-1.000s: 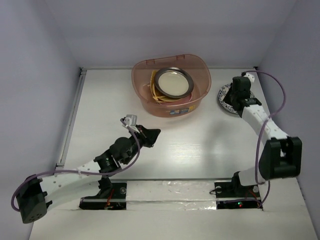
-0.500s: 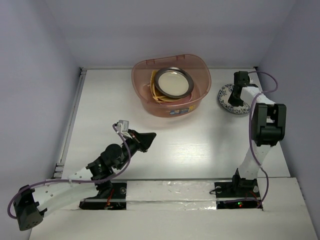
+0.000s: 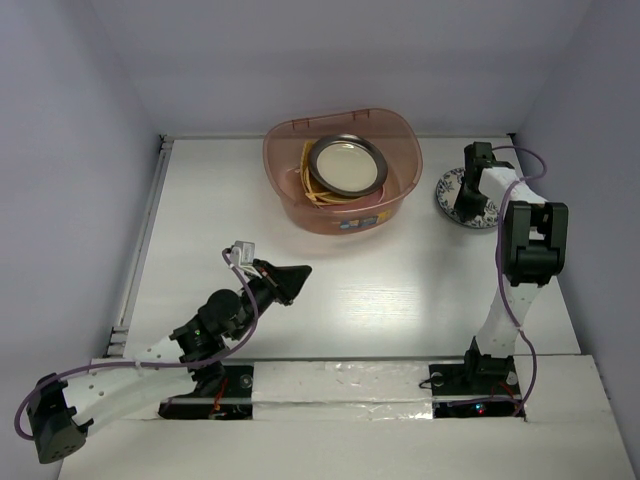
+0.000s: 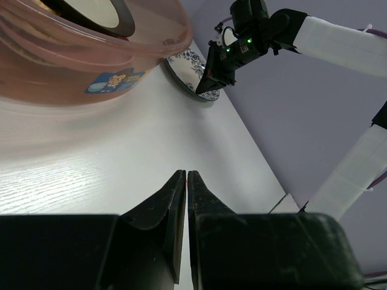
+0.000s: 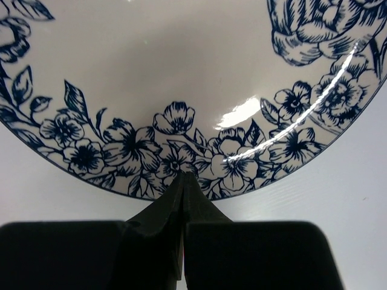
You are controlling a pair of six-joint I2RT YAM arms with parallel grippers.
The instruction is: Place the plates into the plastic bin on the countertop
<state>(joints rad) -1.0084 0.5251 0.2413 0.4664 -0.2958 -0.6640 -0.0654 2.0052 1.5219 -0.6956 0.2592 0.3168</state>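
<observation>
The plastic bin (image 3: 285,190) stands at the back middle of the countertop (image 3: 400,290). In it lies a metal-rimmed plate with a cream centre (image 3: 345,165), on yellow-orange plate edges (image 3: 309,186). To the bin's right, a blue-and-white floral plate (image 3: 449,189) lies flat on the counter. My right gripper (image 3: 463,210) points down at it, shut, with its tip (image 5: 182,176) over the plate's flowered rim (image 5: 181,60); whether it touches is unclear. My left gripper (image 3: 303,271) is shut and empty, low over bare counter, well short of the bin (image 4: 91,57).
A metal rail (image 3: 145,230) runs along the counter's left edge. Pale walls close in the left, back and right. The bin carries a small label (image 3: 352,226) on its near side. Both arm bases sit on the near strip (image 3: 340,385).
The right arm has folded up tall, and its gripper has shifted slightly toward the floral plate's near edge. The left arm has drawn back toward the near left, still shut.
</observation>
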